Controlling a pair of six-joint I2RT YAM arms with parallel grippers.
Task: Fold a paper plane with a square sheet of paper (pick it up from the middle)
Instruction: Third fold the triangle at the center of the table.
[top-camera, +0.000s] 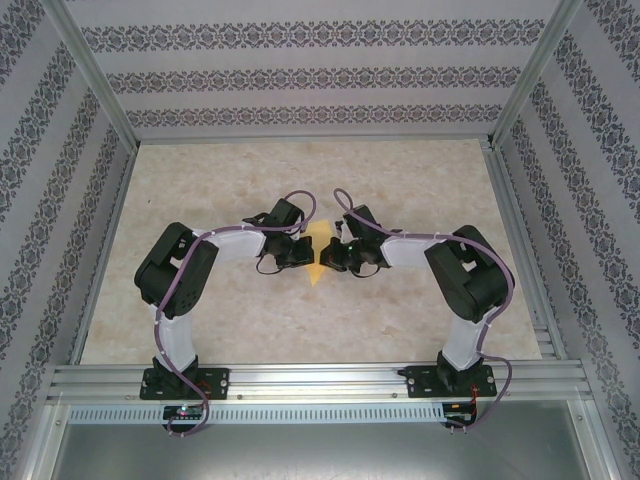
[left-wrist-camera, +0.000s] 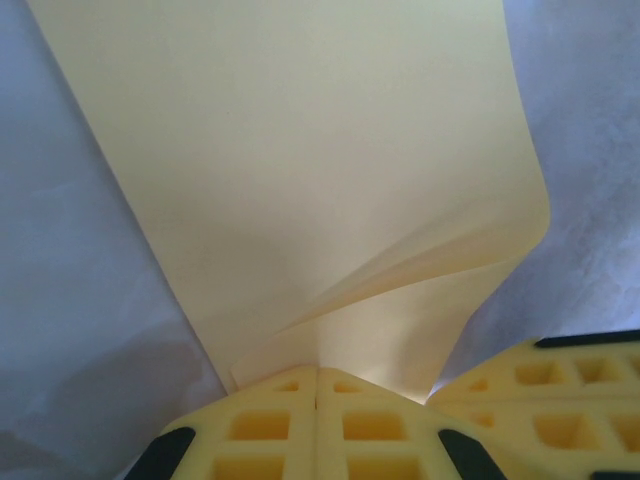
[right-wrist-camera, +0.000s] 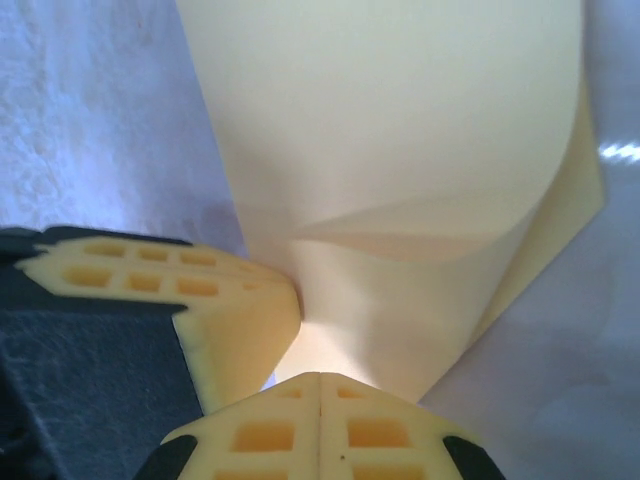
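The square sheet of paper, yellow-orange, sits at mid-table between my two grippers, one corner pointing toward the arm bases. In the left wrist view the paper is doubled over, its upper layer curling, and it narrows into the tips of my left gripper, which is shut on it. The right gripper's fingers show at lower right. In the right wrist view the paper funnels into my right gripper, also shut on it, with the left gripper's fingers pressed against the sheet. The two grippers almost touch.
The pale marbled table is enclosed by patterned walls on three sides and aluminium frame posts. A metal rail carrying both arm bases runs along the near edge.
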